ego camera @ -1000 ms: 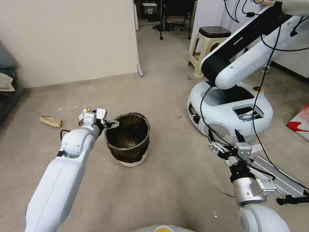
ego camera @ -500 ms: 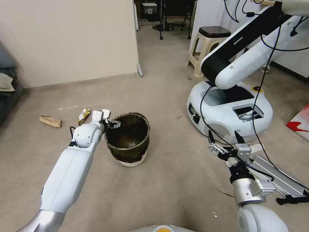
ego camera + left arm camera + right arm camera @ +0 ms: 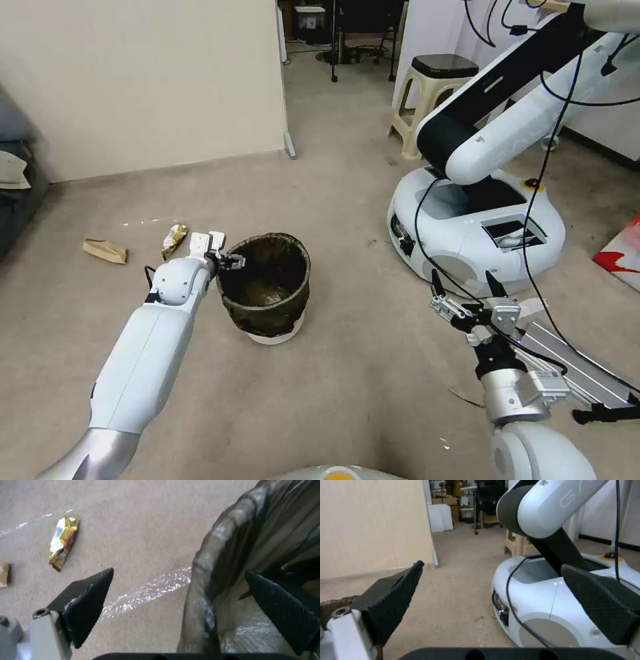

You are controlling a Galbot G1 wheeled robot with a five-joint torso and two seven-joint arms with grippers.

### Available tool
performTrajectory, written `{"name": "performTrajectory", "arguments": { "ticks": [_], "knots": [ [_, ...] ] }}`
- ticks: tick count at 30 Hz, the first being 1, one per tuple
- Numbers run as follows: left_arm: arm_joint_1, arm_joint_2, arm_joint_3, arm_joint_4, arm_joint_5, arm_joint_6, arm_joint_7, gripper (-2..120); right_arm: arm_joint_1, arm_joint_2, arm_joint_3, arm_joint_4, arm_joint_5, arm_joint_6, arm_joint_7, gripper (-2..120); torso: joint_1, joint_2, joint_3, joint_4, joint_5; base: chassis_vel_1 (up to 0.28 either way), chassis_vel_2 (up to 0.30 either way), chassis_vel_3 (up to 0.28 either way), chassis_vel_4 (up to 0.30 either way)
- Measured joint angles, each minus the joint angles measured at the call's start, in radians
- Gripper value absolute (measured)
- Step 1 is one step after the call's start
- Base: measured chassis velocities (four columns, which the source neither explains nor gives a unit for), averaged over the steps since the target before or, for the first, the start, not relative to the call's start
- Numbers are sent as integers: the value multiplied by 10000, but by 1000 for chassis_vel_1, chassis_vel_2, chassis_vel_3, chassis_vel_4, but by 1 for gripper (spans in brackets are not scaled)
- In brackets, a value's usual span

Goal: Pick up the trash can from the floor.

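Left arm: extended forward and low from the robot's left side, wrist level with the top of the trash can (image 3: 265, 285).
Left gripper (image 3: 230, 261): at the near-left part of the bin's rim, jaws spread wide and straddling it; in the left wrist view one finger (image 3: 87, 602) hangs outside over the floor (image 3: 347, 373), the other finger (image 3: 283, 610) sits inside the bin against the bag (image 3: 230, 545). Neither pad visibly presses the rim.
Trash can: upright on the floor, just ahead of the robot and left of centre; white base visible below the dark bag folded over the rim.
Right arm: held low at the robot's right side, wrist about level.
Right gripper (image 3: 467, 293): jaws apart, holding nothing, well apart from the bin, pointing toward the white robot base (image 3: 477, 223).
Floor litter: a gold wrapper (image 3: 175, 239) and a brown paper scrap (image 3: 105, 251) lie left of the bin, beyond the left gripper.
Background: a beige stool (image 3: 433, 93) stands behind the white base.
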Motion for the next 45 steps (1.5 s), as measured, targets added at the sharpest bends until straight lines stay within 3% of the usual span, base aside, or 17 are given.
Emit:
{"name": "performTrajectory", "arguments": {
  "ticks": [6,9,13,18,26,35,37,45],
  "knots": [
    [34,0,-39,250,-1,-7,4,87,25,0,-10,35,-6,7,38,100,0,0,0,0,0,0,0,0,0],
    [89,-6,-38,346,-2,-10,-67,71,27,0,-16,61,-9,7,42,100,-1,0,0,0,0,0,0,0,0],
    [137,-11,-37,340,-4,-14,-119,65,28,0,-17,75,-10,7,42,100,-1,0,-1,-1,1,0,0,0,0],
    [192,-52,-25,393,-36,-16,-225,39,41,0,-19,139,-7,7,42,100,-1,1,0,-1,1,0,0,0,0],
    [199,-78,-74,377,-249,-19,-395,17,39,0,-13,138,-9,58,72,100,-1,1,-2,-1,1,0,0,0,0],
    [361,-127,-165,115,-1238,-19,-1075,11,38,0,-13,101,-27,144,106,100,-1,1,-1,-3,-5,0,0,0,0],
    [584,-151,-363,-299,-1971,-18,-1415,7,32,0,15,105,-27,153,145,100,-1,0,0,0,-3,0,0,0,0],
    [1335,-15,-800,-1531,-3207,-96,-1872,3,42,0,40,102,-20,153,186,100,-1,1,0,1,1,0,0,0,0]
  ]
}}
